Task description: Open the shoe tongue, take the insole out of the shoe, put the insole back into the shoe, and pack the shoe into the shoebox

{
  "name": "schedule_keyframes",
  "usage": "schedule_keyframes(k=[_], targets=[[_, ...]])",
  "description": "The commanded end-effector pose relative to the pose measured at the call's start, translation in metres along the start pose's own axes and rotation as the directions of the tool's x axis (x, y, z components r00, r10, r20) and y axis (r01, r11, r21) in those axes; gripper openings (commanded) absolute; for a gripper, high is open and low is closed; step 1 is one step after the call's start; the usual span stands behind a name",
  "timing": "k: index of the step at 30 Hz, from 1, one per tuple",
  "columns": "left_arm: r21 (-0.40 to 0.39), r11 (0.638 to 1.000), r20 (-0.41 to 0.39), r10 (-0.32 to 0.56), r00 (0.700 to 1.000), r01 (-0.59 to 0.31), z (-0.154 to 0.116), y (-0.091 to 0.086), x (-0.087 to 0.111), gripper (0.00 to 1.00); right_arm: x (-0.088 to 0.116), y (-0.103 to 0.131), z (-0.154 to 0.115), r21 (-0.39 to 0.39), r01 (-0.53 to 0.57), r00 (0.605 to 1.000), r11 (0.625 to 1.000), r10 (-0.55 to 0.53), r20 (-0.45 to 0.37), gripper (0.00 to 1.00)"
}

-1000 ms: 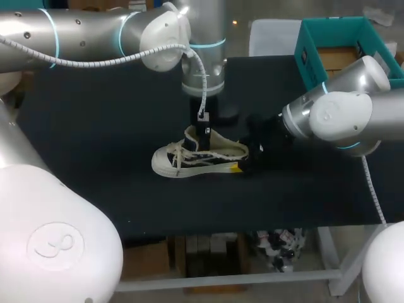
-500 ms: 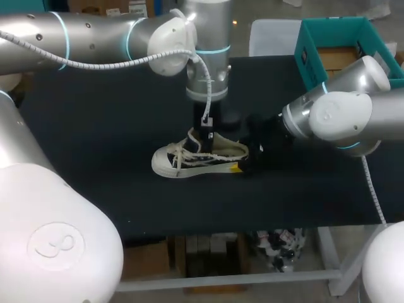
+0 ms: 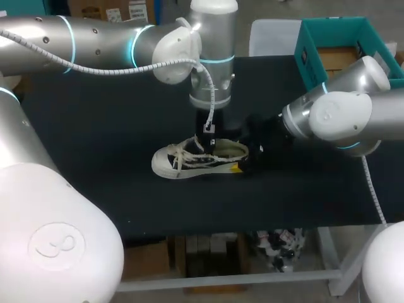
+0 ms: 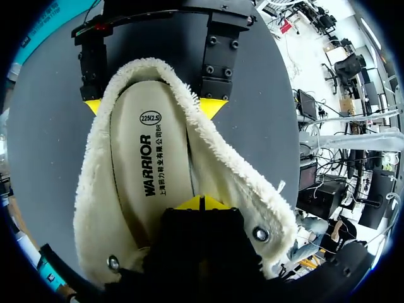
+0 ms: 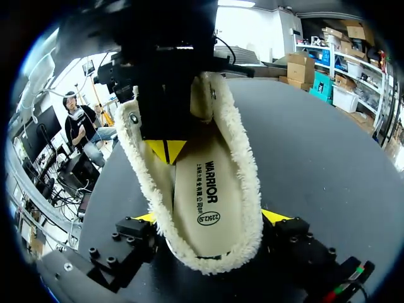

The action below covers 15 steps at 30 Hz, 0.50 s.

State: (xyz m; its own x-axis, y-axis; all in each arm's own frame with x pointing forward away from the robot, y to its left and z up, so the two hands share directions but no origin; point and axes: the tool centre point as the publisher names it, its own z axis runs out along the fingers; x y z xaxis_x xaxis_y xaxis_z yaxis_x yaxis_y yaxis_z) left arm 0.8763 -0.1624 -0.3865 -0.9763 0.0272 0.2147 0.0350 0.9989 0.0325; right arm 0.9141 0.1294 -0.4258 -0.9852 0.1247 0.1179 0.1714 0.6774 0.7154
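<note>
Dark cloth covers the surface [image 3: 95, 126], and the shoe [image 3: 189, 161] lies near its middle, on its sole, with the toe to the left and the heel to the right.

From the left side the left arm reaches over it. The left hand [image 4: 202, 203] points straight down into the shoe's mouth, just behind the loose laces [image 3: 183, 151]. Its yellow tips are pressed together, meeting in a point on the forward part of the insole [image 4: 151, 158], and nothing shows between them.

The insole lies flat inside and looks thin and bendy with a smooth top. It will likely curl and drag on the fleece lining [image 4: 233, 170] rather than lift as a board. A raised edge is probably the best place to pinch it, since the flat middle offers no hold.

The shoe itself looks light. Its upper is soft and will give under pressure, while the rubber sole seems the stiffer part.

Further right, the right hand [image 5: 211, 218] straddles the heel with one yellow tip against each side of the fleecy collar, clamping the shoe. That seems a sound anchor, though the padded collar may squash and let the heel slide.

At the far right stands the teal shoebox [image 3: 315, 57], open-topped and well apart from the shoe.
</note>
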Motion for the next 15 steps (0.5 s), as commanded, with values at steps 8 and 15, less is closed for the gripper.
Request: schedule_keyframes(k=[8,15], targets=[[-0.004,1.0,0.005,-0.022,1.0,0.022,0.0128,0.0003,0.0084,0.2,-0.0008,-0.0026,0.0023,-0.002,0.0,1.0,1.0,0.0,-0.001,0.0],[-0.029,0.999,0.043,-0.034,0.999,0.035,0.0116,-0.0025,0.0104,0.22,-0.0008,-0.0026,0.0023,-0.002,0.0,1.0,1.0,0.0,-0.001,0.0]])
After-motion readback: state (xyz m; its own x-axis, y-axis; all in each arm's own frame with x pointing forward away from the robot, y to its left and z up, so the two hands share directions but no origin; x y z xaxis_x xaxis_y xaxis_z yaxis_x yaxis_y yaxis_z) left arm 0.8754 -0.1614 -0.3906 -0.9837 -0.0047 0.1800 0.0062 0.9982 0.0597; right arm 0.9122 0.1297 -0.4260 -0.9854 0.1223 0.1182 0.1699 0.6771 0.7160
